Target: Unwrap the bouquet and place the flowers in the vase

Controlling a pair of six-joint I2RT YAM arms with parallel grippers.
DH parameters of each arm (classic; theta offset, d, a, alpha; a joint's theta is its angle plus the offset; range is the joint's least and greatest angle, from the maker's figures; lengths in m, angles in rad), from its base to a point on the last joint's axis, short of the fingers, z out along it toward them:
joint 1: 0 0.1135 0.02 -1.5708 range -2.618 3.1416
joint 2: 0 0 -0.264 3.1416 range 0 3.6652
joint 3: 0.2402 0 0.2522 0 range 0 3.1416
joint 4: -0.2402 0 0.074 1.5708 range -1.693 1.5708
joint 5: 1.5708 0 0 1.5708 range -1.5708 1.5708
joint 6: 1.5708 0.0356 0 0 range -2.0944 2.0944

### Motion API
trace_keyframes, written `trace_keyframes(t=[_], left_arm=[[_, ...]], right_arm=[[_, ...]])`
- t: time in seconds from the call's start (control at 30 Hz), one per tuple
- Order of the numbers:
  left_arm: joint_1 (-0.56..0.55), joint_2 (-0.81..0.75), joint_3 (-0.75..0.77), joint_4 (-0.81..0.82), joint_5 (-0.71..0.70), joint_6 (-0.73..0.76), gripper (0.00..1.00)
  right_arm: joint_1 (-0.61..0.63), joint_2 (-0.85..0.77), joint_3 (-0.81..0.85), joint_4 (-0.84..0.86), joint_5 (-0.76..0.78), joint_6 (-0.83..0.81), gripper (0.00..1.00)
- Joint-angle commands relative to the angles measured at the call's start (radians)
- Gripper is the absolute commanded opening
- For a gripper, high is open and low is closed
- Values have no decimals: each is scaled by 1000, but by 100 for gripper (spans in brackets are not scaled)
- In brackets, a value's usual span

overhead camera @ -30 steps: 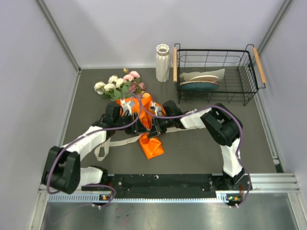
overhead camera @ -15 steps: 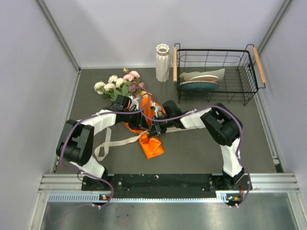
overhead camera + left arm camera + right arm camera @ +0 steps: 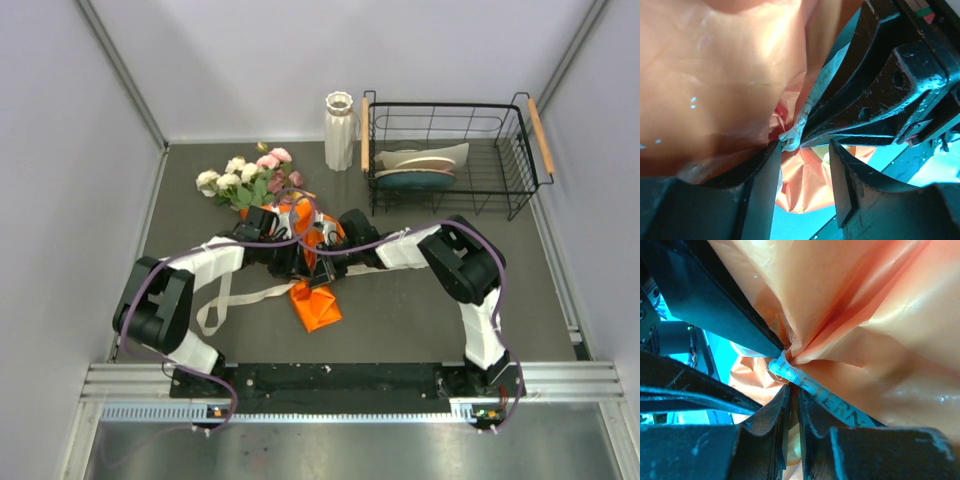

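Left fingers [image 3: 852, 190] spread astride the bouquet [image 3: 715, 75] paper, one tip touching the ribbon [image 3: 796, 131]. Right fingers [image 3: 765, 430] almost pressed together at the ribbon; any pinch there is hidden.

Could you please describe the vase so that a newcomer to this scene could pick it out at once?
Find the black wire basket at the far right of the dark table. The vase stands upright just left of it. It alone is tall, slim, white and ribbed.

1x bouquet [image 3: 245, 178], 1x vase [image 3: 339, 132], 1x basket [image 3: 541, 136]
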Motion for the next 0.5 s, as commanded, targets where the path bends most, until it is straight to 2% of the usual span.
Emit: trace_keyframes(t=[0.0, 0.23, 0.3, 0.37, 0.47], left_arm=[[-42, -41, -5, -14, -131, 38, 50], [-81, -100, -2, 95, -177, 22, 50], [-79, -85, 18, 86, -184, 34, 51], [-79, -12, 78, -7, -168, 46, 49], [-78, 59, 86, -55, -75, 40, 45]], right_arm=[[-16, 13, -9, 31, 91, -27, 11], [-14, 5, -9, 22, 94, -35, 11], [-16, 7, -11, 23, 95, -36, 11], [-14, 7, -11, 23, 92, -33, 11], [-14, 5, -8, 22, 94, -33, 11]])
